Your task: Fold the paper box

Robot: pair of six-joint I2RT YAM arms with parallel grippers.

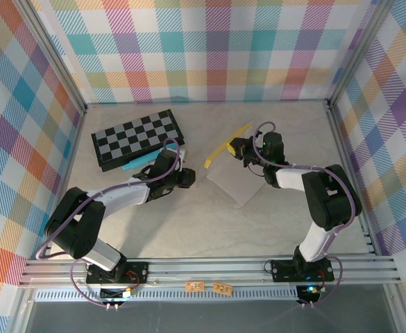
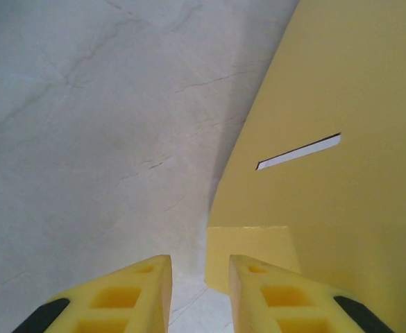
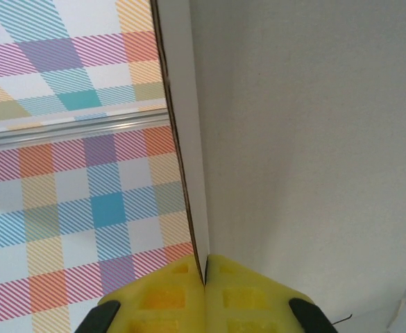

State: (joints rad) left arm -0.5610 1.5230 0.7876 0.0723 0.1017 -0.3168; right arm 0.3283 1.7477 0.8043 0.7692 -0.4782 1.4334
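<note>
Yellow paper box [image 2: 341, 83] edge clenched in right pincer [image 3: 205, 269]; left pincer [image 2: 199, 269], released, just beside it.

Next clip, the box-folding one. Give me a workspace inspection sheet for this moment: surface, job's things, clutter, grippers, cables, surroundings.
Surface: pale marbled table; no spills seen.
Job's things: paper box not yet folded, a sheet with one edge lifted; its yellow face, with a slot, is toward the left arm.
Clutter: checkerboard at far left; teal item at its near edge.
Grippers: left gripper open beside a flap, holding nothing; right gripper shut on the paper box's edge.
Cables: purple cables looped along both arms.
Surroundings: plaid walls, aluminium frame.
</note>
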